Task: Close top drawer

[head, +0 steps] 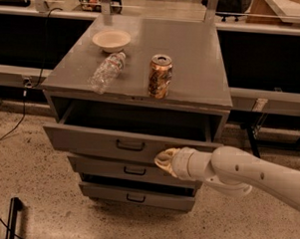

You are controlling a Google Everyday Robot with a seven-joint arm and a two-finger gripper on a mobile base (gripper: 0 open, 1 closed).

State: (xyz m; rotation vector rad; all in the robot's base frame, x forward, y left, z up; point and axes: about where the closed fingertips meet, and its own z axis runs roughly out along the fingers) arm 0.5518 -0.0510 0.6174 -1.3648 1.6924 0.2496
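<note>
The top drawer [89, 139] is a wide gray box drawer with a small dark curved handle [130, 145] at its centre. It stands partly open, with a shallow dark gap behind its front panel. My gripper [163, 161] is pressed against the right part of the drawer's front panel, right of the handle. The white arm reaches in from the lower right.
On the gray cabinet top [202, 69] stand a white bowl [111, 40], a clear plastic bottle lying down [107, 72] and a soda can [160, 76]. Two lower drawers [133, 170] sit below; the lowest [136, 196] is slightly out. A dark post [13, 215] stands on the speckled floor.
</note>
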